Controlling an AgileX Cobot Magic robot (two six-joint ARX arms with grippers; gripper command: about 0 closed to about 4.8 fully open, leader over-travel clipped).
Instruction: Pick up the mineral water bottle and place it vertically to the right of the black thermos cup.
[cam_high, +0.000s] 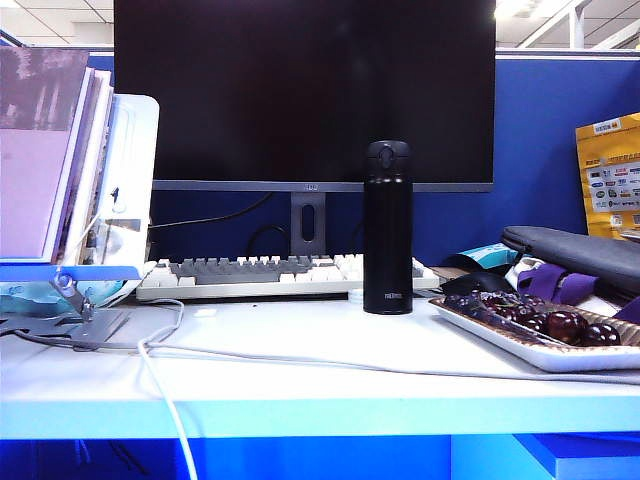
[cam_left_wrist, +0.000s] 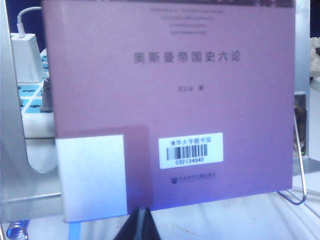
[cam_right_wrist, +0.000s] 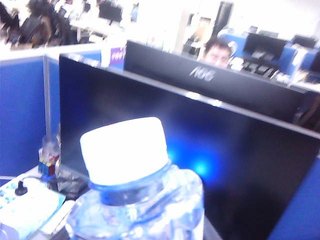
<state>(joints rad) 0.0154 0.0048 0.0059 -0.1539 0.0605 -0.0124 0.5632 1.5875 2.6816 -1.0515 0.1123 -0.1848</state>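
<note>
White desk (cam_high: 300, 350), matte cylindrical black thermos cup (cam_high: 387, 228), ribbed mineral water bottle (cam_right_wrist: 137, 200)

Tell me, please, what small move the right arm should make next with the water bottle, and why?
Probably carry the mineral water bottle, which fills the right wrist view upright, down toward the desk right of the black thermos cup. The exterior view shows no bottle there yet, and a plate of cherries crowds that side.

Right of the black thermos cup (cam_high: 387, 228), bare bench (cam_high: 300, 350) narrows quickly: a plate of cherries (cam_high: 540, 325) fills the lower right of the frame, and a dark mouse (cam_high: 478, 283) sits just behind. A keyboard (cam_high: 285, 275) and monitor (cam_high: 305, 92) close the back; cables (cam_high: 165, 345) cross the open front left.
</note>
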